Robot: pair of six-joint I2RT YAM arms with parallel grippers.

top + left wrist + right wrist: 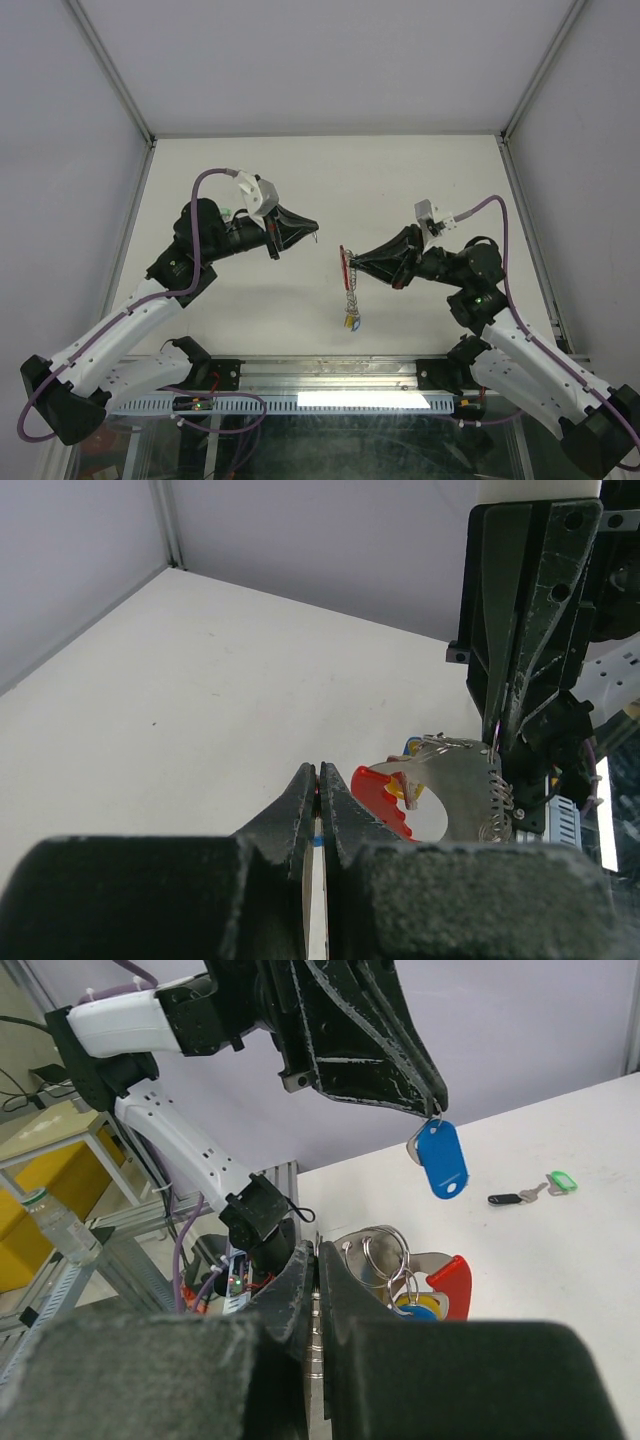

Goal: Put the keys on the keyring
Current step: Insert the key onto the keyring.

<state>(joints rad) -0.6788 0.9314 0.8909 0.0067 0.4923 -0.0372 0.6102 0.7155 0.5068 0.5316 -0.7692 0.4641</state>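
My right gripper (352,263) (318,1250) is shut on the keyring (346,264) and holds it above the table. The keyring has a red plastic arc (450,1282) (380,795), a silvery plate with rings (385,1255), and yellow and blue key caps (420,1308). Its chain (351,295) hangs down. My left gripper (312,229) (320,770) is shut, and a blue tag (440,1160) hangs from its tips by a small ring. It sits just left of the keyring, apart from it. A black key (507,1199) and a green key (560,1180) lie loose on the table.
White walls with metal corner posts (120,90) enclose the table on the left, back and right. An aluminium rail (330,375) with cables runs along the near edge between the arm bases.
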